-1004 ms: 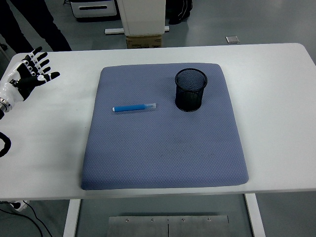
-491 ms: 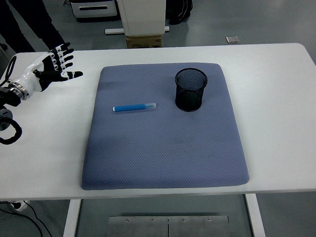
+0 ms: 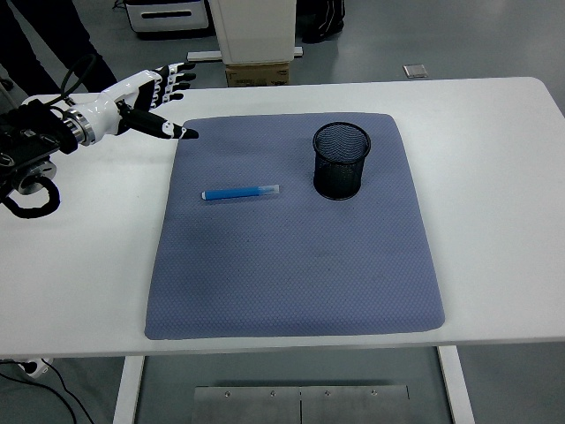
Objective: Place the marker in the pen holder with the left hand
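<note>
Blue marker (image 3: 239, 192) with a clear cap lies flat on the dimpled blue-grey fabric mat (image 3: 296, 265), left of the black wire-mesh pen holder (image 3: 341, 160) and apart from it. Holder is cylindrical, upright, on the mat's far right part. Left hand (image 3: 150, 97), white shell with black joints, hangs above the mat's far-left corner, fingers spread, grasping nothing, well apart from the marker. Mat sits on a smooth white table (image 3: 503, 177). Person's dark legs (image 3: 53, 35) at top left.
</note>
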